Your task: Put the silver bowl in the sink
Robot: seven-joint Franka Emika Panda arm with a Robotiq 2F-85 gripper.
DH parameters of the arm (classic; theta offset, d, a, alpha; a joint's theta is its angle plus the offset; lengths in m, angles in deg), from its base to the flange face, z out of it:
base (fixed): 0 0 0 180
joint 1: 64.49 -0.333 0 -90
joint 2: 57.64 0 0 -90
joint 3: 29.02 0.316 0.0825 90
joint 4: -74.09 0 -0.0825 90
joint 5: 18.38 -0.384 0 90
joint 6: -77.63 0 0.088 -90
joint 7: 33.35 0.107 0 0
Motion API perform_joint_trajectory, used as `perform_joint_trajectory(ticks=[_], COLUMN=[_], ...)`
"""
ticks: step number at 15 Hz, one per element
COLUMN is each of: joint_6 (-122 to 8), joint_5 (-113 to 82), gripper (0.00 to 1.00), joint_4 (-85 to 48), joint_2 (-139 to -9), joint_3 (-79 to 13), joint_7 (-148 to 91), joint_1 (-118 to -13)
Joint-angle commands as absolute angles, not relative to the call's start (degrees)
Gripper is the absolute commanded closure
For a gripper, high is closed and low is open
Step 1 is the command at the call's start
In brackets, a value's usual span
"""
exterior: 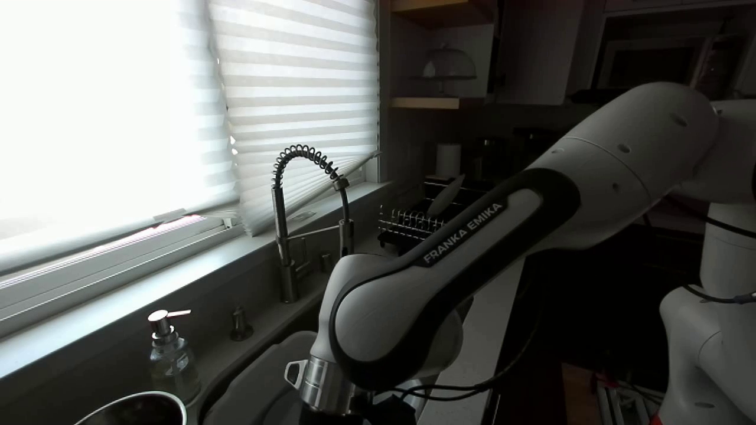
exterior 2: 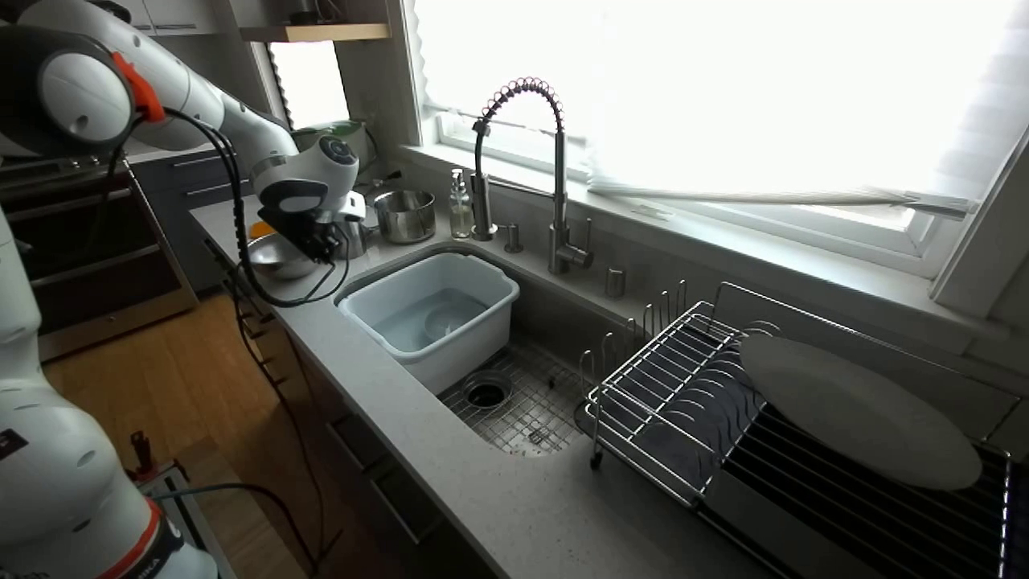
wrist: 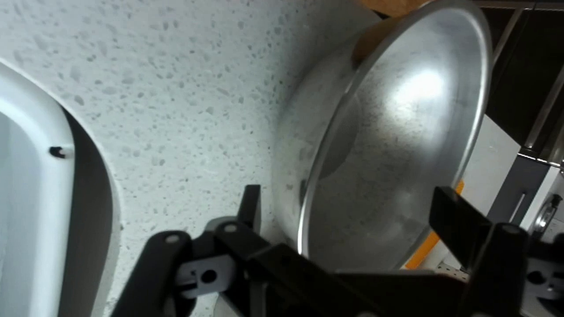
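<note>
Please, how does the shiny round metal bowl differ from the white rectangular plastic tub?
The shiny round metal bowl is smaller than the white rectangular plastic tub. The bowl rests on the pale speckled counter; the tub stands in the dark grey sink. Both have open tops.

white arm (exterior: 472, 251) – black trim (exterior: 564, 195), "franka emika" lettering (exterior: 462, 233), dark cables (exterior 2: 235, 185)

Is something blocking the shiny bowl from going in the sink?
Yes, partly: the white tub stands inside the sink, at the end nearest the silver bowl, so the bowl may need lifting over it. Nothing visible stands between the open gripper and the bowl.
</note>
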State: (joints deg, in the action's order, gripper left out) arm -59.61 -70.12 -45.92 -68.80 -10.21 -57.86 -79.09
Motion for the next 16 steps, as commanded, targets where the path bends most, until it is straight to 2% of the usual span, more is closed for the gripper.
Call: perform_joint_trajectory(ticks=[1, 3, 10, 16], joint_6=[-60.53, -59.81, -59.06, -58.90], joint_5=[-73.70, -73.93, -73.49, -73.41], gripper=[0.30, 0.48, 1.00, 0.98], joint_4=[-45.24, -45.92, -47.23, -47.70], joint_2=[-70.46, -70.48, -70.31, -69.89], joint_3=[-9.66, -9.90, -10.46, -10.75], joint_7=[-60.55, -59.85, -59.06, -59.19], joint_1=[-79.17, -79.05, -78.49, -78.31])
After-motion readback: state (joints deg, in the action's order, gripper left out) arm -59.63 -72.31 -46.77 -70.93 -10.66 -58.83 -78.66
